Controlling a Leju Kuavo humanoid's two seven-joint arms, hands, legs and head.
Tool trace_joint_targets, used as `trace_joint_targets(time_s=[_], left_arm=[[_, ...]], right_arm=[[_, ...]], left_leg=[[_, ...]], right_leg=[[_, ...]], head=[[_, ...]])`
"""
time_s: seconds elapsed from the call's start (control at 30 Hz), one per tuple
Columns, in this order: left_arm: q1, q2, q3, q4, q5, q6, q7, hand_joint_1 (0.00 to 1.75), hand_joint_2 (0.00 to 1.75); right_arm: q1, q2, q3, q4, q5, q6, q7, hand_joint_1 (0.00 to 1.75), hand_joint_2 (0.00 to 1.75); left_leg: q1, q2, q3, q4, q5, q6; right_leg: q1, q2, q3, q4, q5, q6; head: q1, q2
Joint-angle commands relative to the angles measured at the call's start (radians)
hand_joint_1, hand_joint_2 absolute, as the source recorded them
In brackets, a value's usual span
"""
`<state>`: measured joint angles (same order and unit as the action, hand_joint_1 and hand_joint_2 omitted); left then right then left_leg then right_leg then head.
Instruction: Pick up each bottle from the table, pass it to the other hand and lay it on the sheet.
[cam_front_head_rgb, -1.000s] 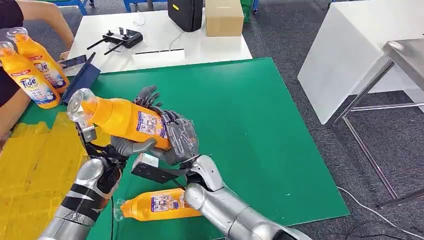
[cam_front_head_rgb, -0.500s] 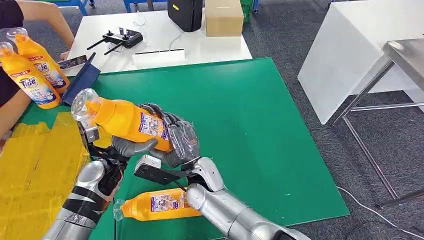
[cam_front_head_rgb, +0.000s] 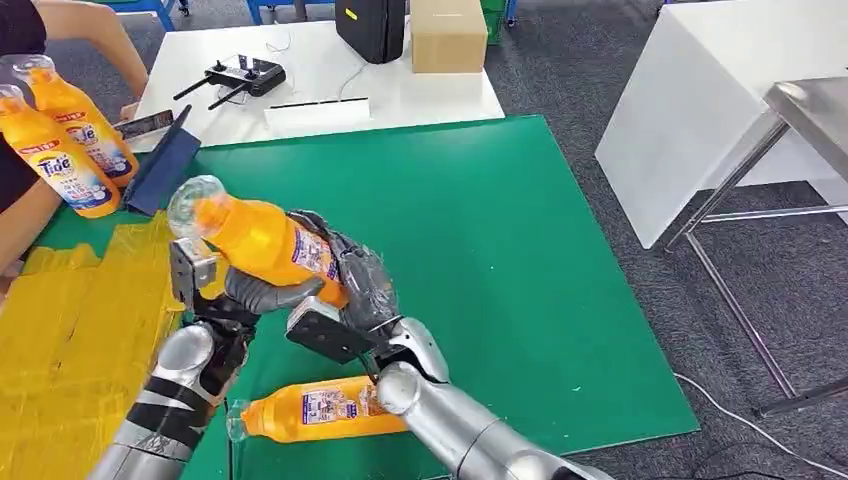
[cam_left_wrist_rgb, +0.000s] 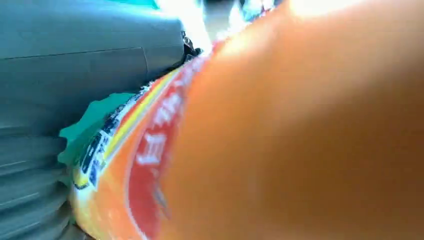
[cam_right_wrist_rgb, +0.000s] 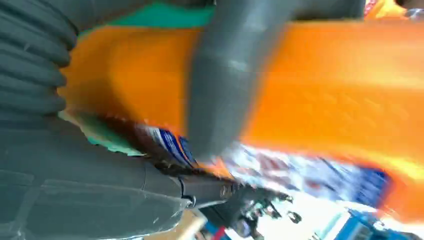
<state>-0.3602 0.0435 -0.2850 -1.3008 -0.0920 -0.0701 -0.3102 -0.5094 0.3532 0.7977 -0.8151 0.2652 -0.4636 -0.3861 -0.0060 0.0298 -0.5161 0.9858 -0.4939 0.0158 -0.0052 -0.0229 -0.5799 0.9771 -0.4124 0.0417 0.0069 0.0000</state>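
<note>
Silver jointed arms, black bands on left forearm (cam_front_head_rgb: 165, 415), grey ribbed robot hand (cam_front_head_rgb: 365, 285)

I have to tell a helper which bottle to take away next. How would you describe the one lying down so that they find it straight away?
Start at the green mat and go to its near edge, under the robot's right forearm. An orange bottle lies there on its side, clear cap toward the yellow sheet. It alone is lying down; one other is held up and two stand upright.

We are seeing a remote (cam_front_head_rgb: 238, 74), a box (cam_front_head_rgb: 447, 35) and a black case (cam_front_head_rgb: 372, 28) sitting on the white table (cam_front_head_rgb: 440, 95).
</note>
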Motion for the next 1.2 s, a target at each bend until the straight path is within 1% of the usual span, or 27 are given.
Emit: trace_joint_targets(time_s=[0.03, 0.13, 0.17, 0.2, 0.27, 0.3, 0.37, 0.4, 0.43, 0.5, 0.53, 0.57, 0.6, 0.67, 0.7, 0.83, 0.9, 0.97, 1.0, 1.03, 1.07, 1.1, 1.13, 1.2], left_arm=[[-0.030, 0.045, 0.118, 0.025, -0.209, 0.196, 0.031, 1.75, 1.75], [-0.027, 0.044, 0.120, 0.021, -0.223, 0.207, 0.034, 1.75, 1.75], [-0.024, 0.041, 0.129, 0.023, -0.278, 0.249, 0.054, 1.75, 1.75], [-0.019, 0.032, 0.143, 0.024, -0.345, 0.293, 0.076, 1.75, 1.75], [-0.032, 0.018, 0.140, 0.051, -0.506, 0.415, 0.129, 1.75, 1.75], [-0.037, 0.012, 0.127, 0.066, -0.641, 0.491, 0.185, 1.75, 1.75], [-0.028, 0.013, 0.122, 0.067, -0.777, 0.519, 0.254, 1.75, 1.75], [-0.024, 0.018, 0.122, 0.069, -0.824, 0.527, 0.275, 1.75, 1.75], [-0.010, 0.025, 0.128, 0.067, -0.919, 0.542, 0.323, 1.75, 1.75], [0.008, 0.038, 0.149, 0.068, -1.043, 0.544, 0.377, 1.75, 1.75], [0.011, 0.040, 0.153, 0.067, -1.040, 0.542, 0.374, 1.75, 1.75], [0.015, 0.043, 0.158, 0.070, -1.070, 0.541, 0.385, 1.75, 1.75], [0.020, 0.051, 0.166, 0.081, -1.178, 0.530, 0.442, 1.75, 1.75], [0.023, 0.055, 0.180, 0.094, -1.258, 0.512, 0.472, 1.75, 1.75], [0.021, 0.064, 0.188, 0.113, -1.322, 0.496, 0.503, 1.75, 1.75], [0.022, 0.066, 0.192, 0.115, -1.320, 0.494, 0.502, 1.75, 1.75], [0.016, 0.076, 0.195, 0.127, -1.386, 0.430, 0.541, 1.75, 1.75], [0.013, 0.086, 0.204, 0.143, -1.410, 0.382, 0.555, 1.75, 1.75], [0.010, 0.091, 0.205, 0.151, -1.420, 0.364, 0.560, 1.75, 1.75], [0.010, 0.094, 0.208, 0.152, -1.418, 0.366, 0.559, 1.75, 1.75], [0.004, 0.098, 0.207, 0.171, -1.438, 0.336, 0.571, 1.75, 1.75], [-0.001, 0.097, 0.212, 0.185, -1.445, 0.315, 0.580, 1.20, 1.75], [-0.001, 0.099, 0.213, 0.193, -1.465, 0.310, 0.595, 0.00, 1.75], [-0.012, 0.093, 0.223, 0.220, -1.479, 0.302, 0.618, 0.00, 1.75]], right_arm=[[0.108, -0.088, -0.106, -0.226, -0.017, 0.042, -0.015, 0.00, 0.00], [0.115, -0.089, -0.109, -0.236, -0.017, 0.044, -0.014, 0.00, 0.00], [0.137, -0.090, -0.129, -0.264, -0.022, 0.044, -0.011, 0.00, 0.00], [0.179, -0.112, -0.150, -0.337, -0.002, 0.042, -0.008, 0.00, 0.00], [0.234, -0.158, -0.178, -0.441, 0.033, 0.036, -0.001, 0.00, 0.00], [0.274, -0.187, -0.206, -0.507, 0.045, 0.045, 0.002, 0.00, 0.00], [0.329, -0.219, -0.247, -0.592, 0.079, 0.064, 0.001, 0.00, 0.00], [0.344, -0.223, -0.259, -0.612, 0.089, 0.067, -0.001, 0.00, 1.75], [0.367, -0.232, -0.276, -0.648, 0.112, 0.076, -0.001, 0.00, 1.75], [0.390, -0.234, -0.289, -0.695, 0.159, 0.076, 0.006, 0.00, 1.75], [0.391, -0.235, -0.289, -0.700, 0.161, 0.078, 0.008, 0.00, 1.75], [0.394, -0.233, -0.291, -0.709, 0.163, 0.082, 0.011, 0.00, 1.75], [0.401, -0.233, -0.294, -0.726, 0.177, 0.084, 0.013, 0.00, 1.75], [0.409, -0.237, -0.297, -0.744, 0.208, 0.089, 0.023, 0.00, 1.75], [0.411, -0.250, -0.292, -0.755, 0.252, 0.101, 0.045, 0.00, 1.75], [0.413, -0.251, -0.293, -0.758, 0.253, 0.101, 0.045, 0.00, 1.75], [0.415, -0.273, -0.284, -0.767, 0.344, 0.114, 0.078, 0.00, 1.75], [0.419, -0.299, -0.271, -0.789, 0.416, 0.152, 0.113, 0.00, 1.75], [0.418, -0.309, -0.264, -0.793, 0.439, 0.166, 0.124, 0.00, 1.75], [0.420, -0.309, -0.265, -0.794, 0.439, 0.165, 0.124, 0.00, 1.75], [0.414, -0.324, -0.249, -0.793, 0.484, 0.188, 0.145, 0.00, 1.75], [0.405, -0.335, -0.229, -0.788, 0.519, 0.216, 0.164, 0.00, 1.75], [0.397, -0.343, -0.213, -0.779, 0.543, 0.236, 0.180, 0.00, 1.75], [0.373, -0.358, -0.166, -0.745, 0.601, 0.270, 0.213, 0.00, 1.75]], left_leg=[[0.002, -0.002, 0.001, 0.000, 0.000, -0.001], [0.002, 0.000, 0.001, 0.001, -0.001, -0.002], [0.001, 0.003, 0.001, 0.000, 0.000, -0.001], [0.002, 0.003, 0.001, 0.000, 0.000, -0.002], [0.001, -0.007, 0.001, 0.000, 0.001, -0.001], [0.002, -0.008, 0.001, 0.000, 0.000, -0.001], [0.003, -0.011, 0.001, 0.000, 0.000, -0.001], [0.003, -0.011, 0.003, 0.000, -0.001, -0.001], [0.001, -0.006, 0.000, 0.000, 0.001, -0.001], [0.001, -0.007, 0.002, 0.000, 0.000, -0.001], [0.000, -0.004, 0.000, -0.001, 0.000, -0.001], [0.001, -0.004, 0.001, 0.000, -0.001, -0.002], [0.000, -0.003, 0.000, 0.000, 0.000, -0.001], [0.001, -0.004, 0.001, 0.000, -0.001, -0.002], [0.000, -0.003, 0.000, 0.000, 0.000, -0.002], [0.001, -0.003, 0.000, 0.000, 0.000, -0.002], [0.000, -0.003, -0.001, 0.000, 0.000, -0.002], [0.001, -0.003, 0.000, 0.000, 0.000, -0.002], [0.002, -0.004, 0.001, 0.000, 0.000, -0.002], [0.001, -0.002, 0.000, 0.000, 0.000, -0.002], [0.002, -0.002, 0.001, 0.000, 0.000, -0.002], [0.001, -0.002, 0.000, 0.000, 0.000, -0.002], [0.001, -0.003, 0.001, 0.000, 0.000, -0.002], [0.001, -0.003, 0.002, 0.000, 0.000, -0.002]], right_leg=[[0.001, 0.001, 0.002, -0.001, 0.000, -0.001], [0.001, 0.005, 0.002, 0.000, 0.000, -0.001], [0.000, 0.004, -0.001, 0.000, 0.000, -0.001], [0.002, 0.004, 0.000, -0.001, 0.000, -0.001], [0.001, -0.003, 0.002, -0.001, -0.001, -0.001], [0.002, -0.004, 0.003, -0.002, -0.001, 0.000], [0.002, -0.006, 0.005, -0.002, -0.002, 0.000], [0.003, -0.005, 0.006, -0.003, -0.002, 0.000], [0.001, -0.003, 0.001, -0.001, -0.001, 0.000], [0.001, -0.002, 0.004, -0.002, -0.002, 0.000], [0.000, 0.000, 0.001, -0.002, -0.001, 0.000], [0.000, 0.000, 0.002, -0.002, -0.001, -0.001], [-0.001, 0.000, 0.000, -0.001, 0.000, -0.001], [0.000, 0.001, 0.002, -0.001, -0.001, -0.001], [-0.001, 0.000, 0.000, -0.001, 0.000, -0.001], [0.000, 0.001, 0.000, -0.001, 0.000, -0.001], [0.000, 0.000, 0.000, -0.001, 0.000, -0.001], [0.000, 0.000, 0.000, -0.001, 0.000, -0.001], [0.001, 0.001, 0.002, -0.002, -0.001, -0.001], [0.000, 0.001, 0.000, -0.001, 0.000, -0.001], [0.001, 0.002, 0.002, -0.001, 0.000, -0.001], [0.000, 0.001, 0.000, -0.001, 0.000, -0.001], [0.001, 0.001, 0.001, -0.001, -0.001, -0.001], [0.001, 0.001, 0.002, -0.001, -0.001, -0.001]], head=[[0.000, 0.000], [0.000, 0.000], [-0.002, 0.000], [0.000, 0.000], [0.000, 0.000], [0.000, 0.000], [-0.001, 0.000], [0.000, 0.000], [0.000, 0.000], [0.000, 0.000], [0.000, 0.000], [0.000, 0.000], [0.000, 0.000], [0.000, 0.000], [0.000, 0.000], [0.000, 0.000], [0.000, 0.000], [0.000, 0.000], [0.000, 0.000], [0.000, 0.000], [0.000, 0.000], [0.000, 0.000], [0.000, 0.000], [0.000, 0.000]])
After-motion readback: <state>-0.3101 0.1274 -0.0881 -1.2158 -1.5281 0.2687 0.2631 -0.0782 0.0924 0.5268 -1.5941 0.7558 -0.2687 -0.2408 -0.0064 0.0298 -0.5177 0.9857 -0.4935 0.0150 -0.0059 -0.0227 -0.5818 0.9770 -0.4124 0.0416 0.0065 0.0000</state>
